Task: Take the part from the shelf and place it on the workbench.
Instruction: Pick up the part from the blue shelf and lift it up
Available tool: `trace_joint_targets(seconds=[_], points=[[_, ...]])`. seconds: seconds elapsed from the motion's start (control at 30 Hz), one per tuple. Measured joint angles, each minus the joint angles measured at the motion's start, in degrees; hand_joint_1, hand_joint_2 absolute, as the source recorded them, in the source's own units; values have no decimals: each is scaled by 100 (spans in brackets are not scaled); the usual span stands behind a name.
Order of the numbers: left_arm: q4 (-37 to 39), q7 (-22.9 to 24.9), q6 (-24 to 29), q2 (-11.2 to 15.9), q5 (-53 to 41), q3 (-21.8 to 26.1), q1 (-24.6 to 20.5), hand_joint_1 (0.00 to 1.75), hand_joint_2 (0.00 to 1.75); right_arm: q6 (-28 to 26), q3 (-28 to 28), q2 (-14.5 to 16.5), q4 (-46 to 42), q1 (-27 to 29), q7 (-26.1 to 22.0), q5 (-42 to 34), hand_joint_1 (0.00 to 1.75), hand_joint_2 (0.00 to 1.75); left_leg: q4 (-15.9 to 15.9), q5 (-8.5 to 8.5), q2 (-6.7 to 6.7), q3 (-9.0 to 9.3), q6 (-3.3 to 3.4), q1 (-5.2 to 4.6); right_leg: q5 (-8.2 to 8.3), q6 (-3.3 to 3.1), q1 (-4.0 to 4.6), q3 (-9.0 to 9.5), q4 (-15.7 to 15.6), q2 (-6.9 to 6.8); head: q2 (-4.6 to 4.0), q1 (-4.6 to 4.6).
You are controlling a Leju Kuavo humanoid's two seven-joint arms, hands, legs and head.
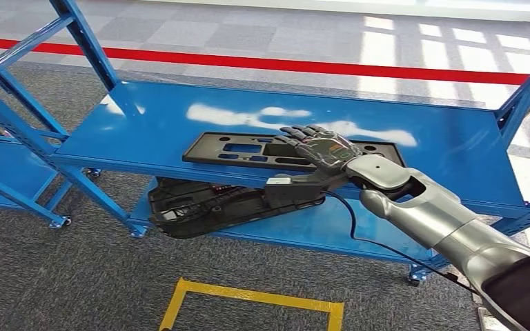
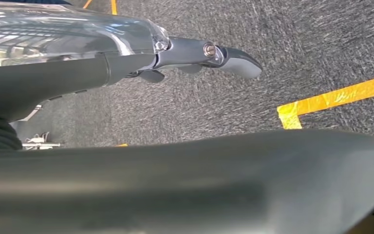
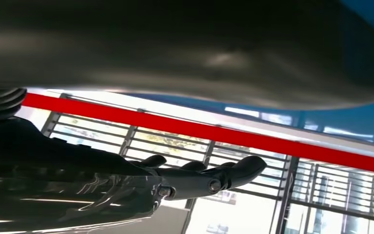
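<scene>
Part point(image 1: 248, 149) lies flat on top shelf point(image 1: 145, 117), near edge; my right hand point(image 1: 321, 146) rests over its right end, fingers spread, no grip yet. Left hand point(image 2: 209, 53) hangs, extended, holding nothing. Risk: part slides off near edge if I pull one-sided.

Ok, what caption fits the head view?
Right hand reaching over a black part on the blue shelf.

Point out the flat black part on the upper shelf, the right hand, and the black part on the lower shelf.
flat black part point(image 1: 238, 148), head view, on its slotted left half.
right hand point(image 1: 321, 146), head view, back of the hand above the part.
lower black part point(image 1: 207, 207), head view, its middle.
</scene>
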Motion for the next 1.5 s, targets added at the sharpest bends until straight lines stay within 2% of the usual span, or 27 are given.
trace_joint_targets(seconds=[0.6,0.83,1.13,1.27,1.5], points=[[0,54,-43,0,-97,-72,-42,0,0,293,607,837,1260,-316,370,13,0,0,0,0,0,1,0,0,0,1,0,0,0,1,0,-1],[0,54,-69,0,-99,-73,-41,0,0,43,741,1018,1503,-325,440,25,0,0,0,0,0,2,0,-1,0,1,0,0,0,0,0,-1],[0,28,-73,0,-95,-73,-34,0,0,-620,771,1052,1471,-144,372,47,0,0,1,0,0,2,0,-1,-1,2,0,0,0,2,0,-1],[0,21,-74,0,-95,-73,-30,0,0,-889,733,1046,1296,62,341,62,0,175,1,0,0,3,0,-1,-2,3,0,0,-1,2,0,-1],[0,21,-76,0,-96,-73,-24,0,0,-926,601,1040,1131,256,345,156,0,175,1,0,0,3,0,-2,-2,3,0,0,-1,2,0,-1]])
